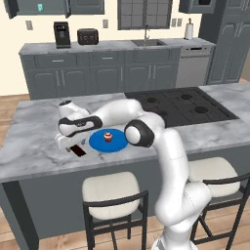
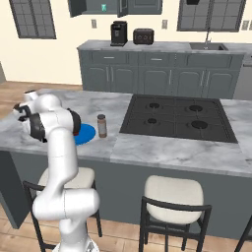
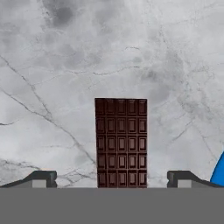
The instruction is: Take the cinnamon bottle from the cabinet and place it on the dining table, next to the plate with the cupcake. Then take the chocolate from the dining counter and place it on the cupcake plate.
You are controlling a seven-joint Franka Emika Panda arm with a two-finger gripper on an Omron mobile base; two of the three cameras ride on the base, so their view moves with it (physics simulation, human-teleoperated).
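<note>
Looking first at the left base view, the arm bends low over the table (image 1: 34,141), and the gripper (image 1: 65,141) hangs near the front edge, just above the chocolate (image 1: 78,151). The bar lies flat on the marble, just beside the left rim of the plate (image 1: 99,145), and the cupcake (image 1: 108,137) sits in the middle of that plate. I judge that the first half of the task is done and that the bar is now the target.

In the right base view, the bottle (image 2: 102,126) stands upright on the table, just beside the plate (image 2: 87,133), so it is already placed. The arm hides the cupcake and the bar here. One risk is that the elbow swings near the bottle when the arm carries the bar over, and tips it.

In the hand view, the chocolate (image 3: 121,143) lies between the two fingertips (image 3: 43,178), which stand wide apart and touch nothing, so the gripper is empty. The long side of the bar points away from the camera, and a blue piece of plate (image 3: 218,173) shows at the lower right. The bar is thin and flat, so the tips may hit the marble before they catch its edges, or slide over it and push it away. If the hand is not centred, one finger may reach it first and turn it toward the plate.
</note>
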